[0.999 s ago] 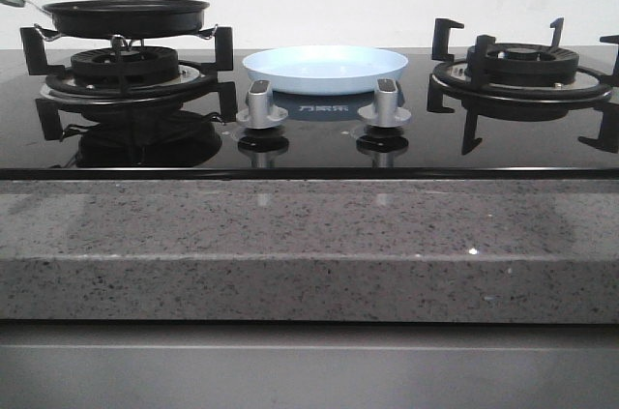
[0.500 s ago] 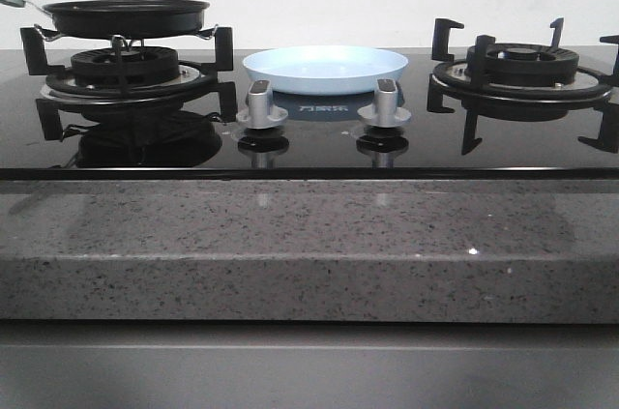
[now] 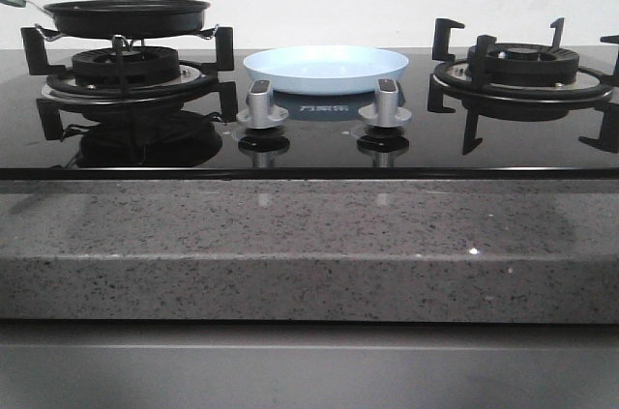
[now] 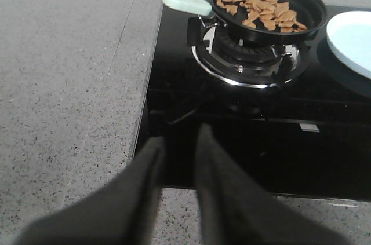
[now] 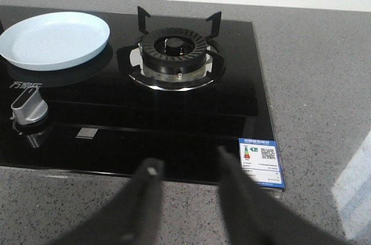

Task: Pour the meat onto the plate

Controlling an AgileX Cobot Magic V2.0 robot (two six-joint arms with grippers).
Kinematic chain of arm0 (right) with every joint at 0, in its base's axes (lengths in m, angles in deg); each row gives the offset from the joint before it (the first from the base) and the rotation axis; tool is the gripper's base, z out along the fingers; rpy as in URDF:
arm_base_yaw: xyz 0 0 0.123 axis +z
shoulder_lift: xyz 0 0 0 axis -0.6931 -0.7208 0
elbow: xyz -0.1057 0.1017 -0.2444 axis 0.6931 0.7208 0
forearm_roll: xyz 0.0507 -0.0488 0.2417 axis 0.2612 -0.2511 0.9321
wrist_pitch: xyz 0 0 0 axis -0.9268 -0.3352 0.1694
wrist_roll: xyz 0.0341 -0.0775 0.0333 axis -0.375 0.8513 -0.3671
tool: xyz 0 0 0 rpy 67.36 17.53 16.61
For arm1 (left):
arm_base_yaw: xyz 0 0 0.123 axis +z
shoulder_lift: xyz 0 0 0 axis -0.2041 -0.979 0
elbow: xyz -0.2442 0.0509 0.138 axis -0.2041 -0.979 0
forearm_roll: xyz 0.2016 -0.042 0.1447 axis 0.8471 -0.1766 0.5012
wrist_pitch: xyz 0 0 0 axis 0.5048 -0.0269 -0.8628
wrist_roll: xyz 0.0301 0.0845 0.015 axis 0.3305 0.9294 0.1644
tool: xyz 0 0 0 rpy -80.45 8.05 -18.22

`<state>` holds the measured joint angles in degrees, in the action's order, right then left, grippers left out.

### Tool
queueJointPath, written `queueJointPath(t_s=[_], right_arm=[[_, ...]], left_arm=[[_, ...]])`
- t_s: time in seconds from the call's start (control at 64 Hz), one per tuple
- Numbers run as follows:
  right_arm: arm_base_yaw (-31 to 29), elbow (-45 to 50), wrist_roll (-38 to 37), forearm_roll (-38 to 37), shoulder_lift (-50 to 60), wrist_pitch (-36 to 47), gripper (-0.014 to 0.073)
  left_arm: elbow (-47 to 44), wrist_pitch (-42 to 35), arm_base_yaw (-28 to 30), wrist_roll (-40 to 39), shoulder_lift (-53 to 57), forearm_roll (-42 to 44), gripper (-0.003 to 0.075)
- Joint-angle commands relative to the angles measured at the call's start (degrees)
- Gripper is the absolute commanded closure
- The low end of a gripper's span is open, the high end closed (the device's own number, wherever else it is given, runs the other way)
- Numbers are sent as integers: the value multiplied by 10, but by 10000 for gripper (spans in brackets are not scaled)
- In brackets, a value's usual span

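flat orange-brown meat – black pan, smooth round plate

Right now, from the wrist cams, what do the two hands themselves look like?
Both look alike. The left hand shows two dark, near-black fingers, matte and smooth, broad at the base and narrowing to blunt tips. The right hand has the same pair of dark tapered fingers, blurred by closeness. No cables, labels or markings show on either. The arms behind them are out of view.
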<state>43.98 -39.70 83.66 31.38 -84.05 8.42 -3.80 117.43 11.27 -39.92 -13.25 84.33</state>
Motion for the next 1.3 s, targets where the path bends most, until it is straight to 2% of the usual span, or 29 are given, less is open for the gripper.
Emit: queueJointPath(t_s=[0.0, 0.047, 0.109, 0.297, 0.5, 0.64, 0.859, 1.28], right_arm=[[0, -15, 1, 16, -11, 38, 83], [1, -16, 1, 26, -13, 38, 67], [7, -19, 7, 41, -21, 33, 76], [51, -61, 15, 48, -100, 2, 77], [107, -122, 29, 49, -216, -8, 77], [147, -168, 45, 49, -306, 8, 77], [152, -262, 46, 49, -454, 27, 77], [152, -518, 46, 49, -723, -61, 77]], left_arm=[[15, -39, -4, -3, -11, 1, 312], [15, -39, -13, -3, -13, 0, 237], [15, -39, -37, -3, -13, 0, 197], [15, -41, -146, 28, -13, 1, 232], [15, -45, -196, 28, -13, -36, 265], [15, -48, -198, 28, -13, -38, 282], [15, -48, -198, 28, -13, -38, 282], [15, -48, -198, 28, -13, -38, 282]])
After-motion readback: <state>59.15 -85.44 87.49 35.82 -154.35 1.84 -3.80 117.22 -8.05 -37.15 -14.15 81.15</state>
